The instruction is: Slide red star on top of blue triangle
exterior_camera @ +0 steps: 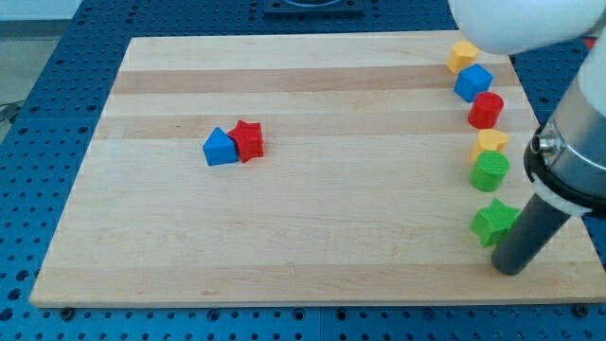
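The red star lies on the wooden board, left of centre, touching the right side of the blue triangle. My tip is at the board's lower right, just right of and below the green star, far from the red star and blue triangle.
A column of blocks runs down the board's right edge: a yellow block, a blue cube, a red cylinder, a yellow block, a green cylinder. The arm's white body looms over the right side.
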Robot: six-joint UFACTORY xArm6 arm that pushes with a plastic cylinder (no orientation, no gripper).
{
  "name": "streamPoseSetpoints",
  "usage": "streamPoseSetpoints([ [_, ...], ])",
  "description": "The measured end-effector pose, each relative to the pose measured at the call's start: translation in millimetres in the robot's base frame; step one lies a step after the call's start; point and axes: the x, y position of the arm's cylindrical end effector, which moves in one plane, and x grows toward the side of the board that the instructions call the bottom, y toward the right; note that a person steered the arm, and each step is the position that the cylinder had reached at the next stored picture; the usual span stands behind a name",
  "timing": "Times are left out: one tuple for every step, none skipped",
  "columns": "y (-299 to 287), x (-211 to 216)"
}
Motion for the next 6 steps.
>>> streamPoseSetpoints([
  [-0.5, 0.0],
  [-0.5, -42.0],
  [-0.5, -42.0],
  [-82.5, -39.2],
  [-219.1, -39.2],
  [-246.5, -43.6],
])
